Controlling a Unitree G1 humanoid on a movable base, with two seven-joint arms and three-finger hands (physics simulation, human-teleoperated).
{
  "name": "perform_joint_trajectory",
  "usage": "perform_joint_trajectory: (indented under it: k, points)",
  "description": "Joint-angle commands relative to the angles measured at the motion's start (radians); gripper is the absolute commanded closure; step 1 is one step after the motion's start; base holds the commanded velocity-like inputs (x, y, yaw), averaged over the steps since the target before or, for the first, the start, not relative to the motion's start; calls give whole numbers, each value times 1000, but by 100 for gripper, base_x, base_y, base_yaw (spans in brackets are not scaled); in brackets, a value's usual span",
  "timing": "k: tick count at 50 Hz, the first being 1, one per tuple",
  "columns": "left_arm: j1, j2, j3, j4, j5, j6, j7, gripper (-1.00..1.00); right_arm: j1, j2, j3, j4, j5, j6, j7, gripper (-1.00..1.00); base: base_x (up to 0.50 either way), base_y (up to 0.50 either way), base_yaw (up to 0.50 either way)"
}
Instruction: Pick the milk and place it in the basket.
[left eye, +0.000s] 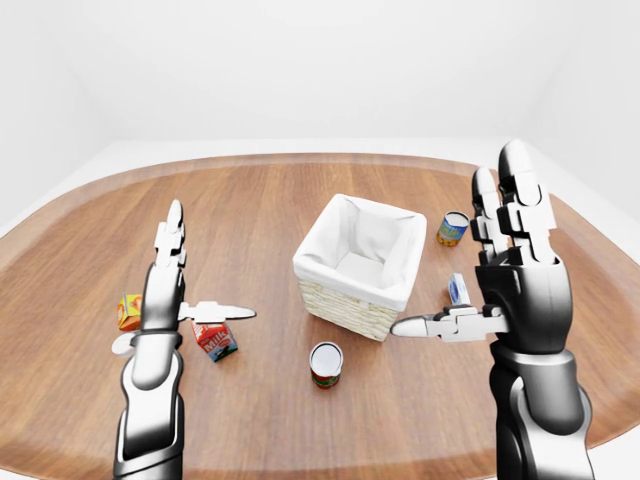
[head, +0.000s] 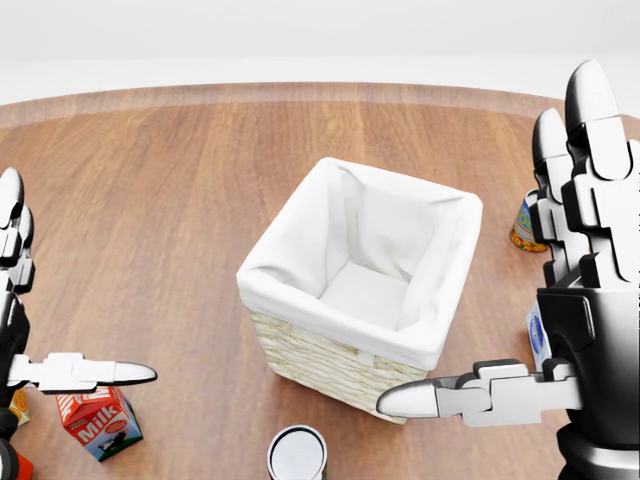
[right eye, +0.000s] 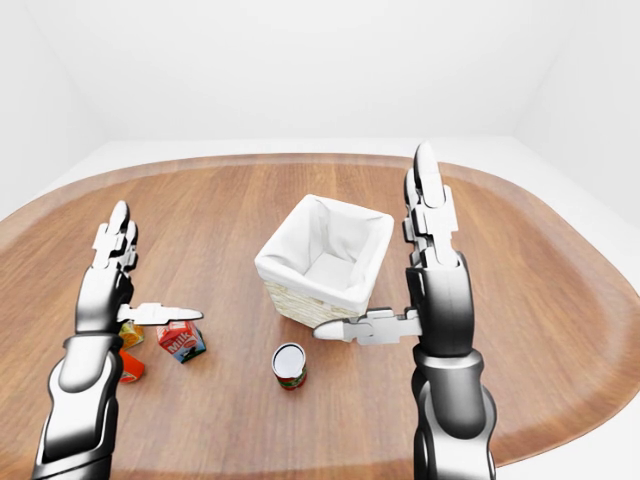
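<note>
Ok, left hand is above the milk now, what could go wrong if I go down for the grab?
1. The milk carton looks tipped and angled on the table, so the open left robot hand may nudge it instead of closing round it.
2. An orange carton sits just left of the milk; the fingers could catch it.
3. The can stands in front of the basket; a low carry might knock it.

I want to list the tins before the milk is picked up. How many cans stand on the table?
2. One can stands just below the basket in the left-eye view; another can stands to the basket's upper right. The right hand may hide more.
</note>
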Motion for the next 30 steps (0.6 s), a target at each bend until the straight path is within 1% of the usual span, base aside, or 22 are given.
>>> perform_joint_trajectory:
  k: [1,5,12,15,17,19,26,30]
  points:
    - [5,-2,-5,49,2,-9,18,-100,3,1,2,8,-2,0,-2,-100,0,0,0]
    - [15,-10,-14,75,13,-9,31,-100,8,1,6,8,-6,0,-3,-100,0,0,0]
    - [-6,-6,-24,162,11,-9,62,-100,7,2,8,9,-8,0,-3,-100,0,0,0]
    - [-18,2,-25,200,12,-9,75,-100,8,2,7,8,-7,0,-2,-100,0,0,0]
    - [-31,11,-23,242,25,-9,99,-100,8,2,7,11,-8,0,-2,-100,0,0,0]
    - [-33,15,-23,259,9,-9,93,-100,9,2,7,12,-7,0,-2,-100,0,0,0]
    - [-41,28,-24,338,14,-9,116,-100,9,2,6,9,-9,0,-2,-100,0,0,0]
    - [-60,45,-15,399,7,-9,128,-100,9,1,3,4,-7,0,0,-100,0,0,0]
